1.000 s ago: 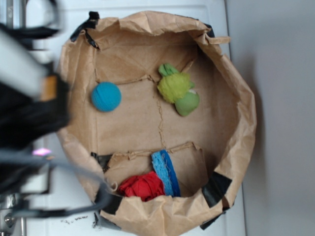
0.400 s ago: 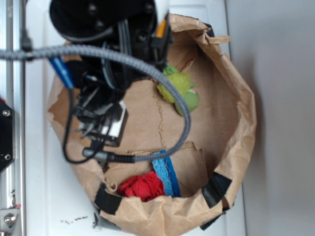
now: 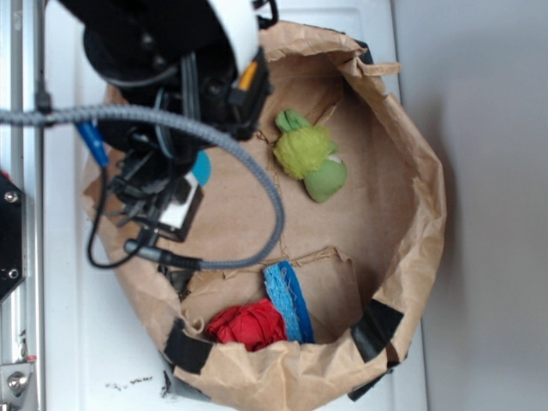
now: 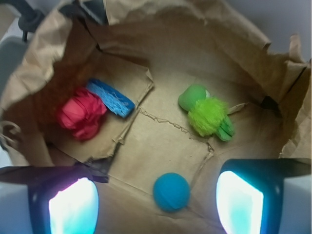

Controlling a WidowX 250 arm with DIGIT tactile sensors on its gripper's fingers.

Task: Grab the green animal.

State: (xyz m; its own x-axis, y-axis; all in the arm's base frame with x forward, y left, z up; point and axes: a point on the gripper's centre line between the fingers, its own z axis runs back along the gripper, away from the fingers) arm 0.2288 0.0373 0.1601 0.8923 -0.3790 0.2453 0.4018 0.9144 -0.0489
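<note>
Wrist view: green animal (image 4: 207,113) lies beyond the spread-apart pincer (image 4: 156,207), untouched.

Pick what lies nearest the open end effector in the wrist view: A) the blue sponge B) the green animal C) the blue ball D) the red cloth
C: the blue ball sits low between the end effector's fingers, the green animal farther up.

No writing, label, brand or number could be read anywhere in either view; the brown paper bag (image 3: 402,248) carried no legible print at all.
</note>
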